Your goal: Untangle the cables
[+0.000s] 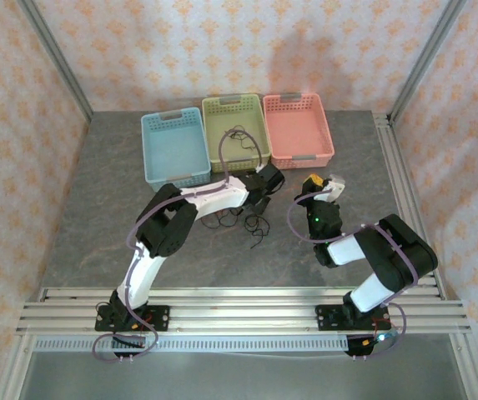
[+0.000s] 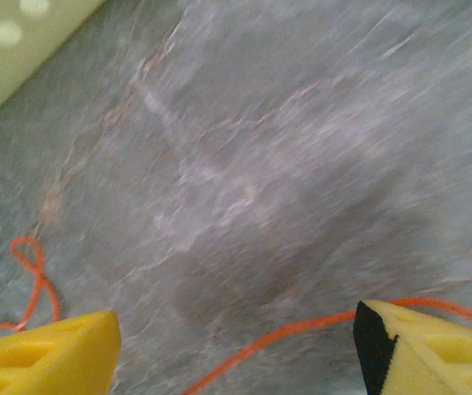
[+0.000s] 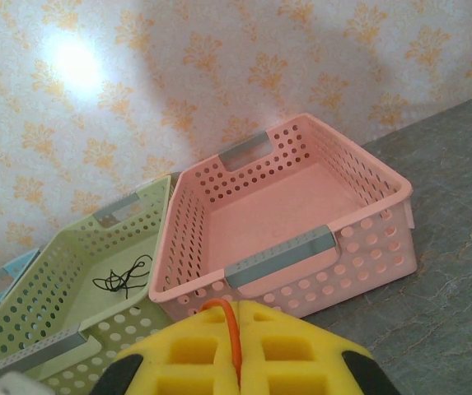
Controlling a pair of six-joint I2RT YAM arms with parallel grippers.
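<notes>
Left gripper (image 2: 237, 329): jaws spread wide and gripping nothing; the two yellow fingers (image 2: 46, 354) sit at the bottom corners of the left wrist view, low over the table.
Table (image 2: 301, 164): grey, marbled surface; the left wrist view is motion-blurred.
Orange strand (image 2: 285, 333): lies on the table and runs across the gap between the left fingers; at its left end it curls into a small loop near the left-hand finger. Whether it touches either finger, I cannot tell.
Right gripper (image 3: 236, 317): jaws closed, with a red-orange cable (image 3: 233, 337) pinched in the seam between the yellow fingers, a short arc of it rising above the tips. It is raised above the table, facing the baskets.
Black cables (image 1: 255, 225): small loops loose on the table, between the two arms and in front of the baskets.
Green basket (image 3: 30, 317): middle of the row; one black cable (image 3: 124, 276) is coiled on its floor.
Pink basket (image 3: 367, 239): right of the green one, sides touching.
Blue basket (image 1: 176, 171): left end of the row.
Same wire or two: I cannot tell whether the orange strand and the pinched cable are one piece.
</notes>
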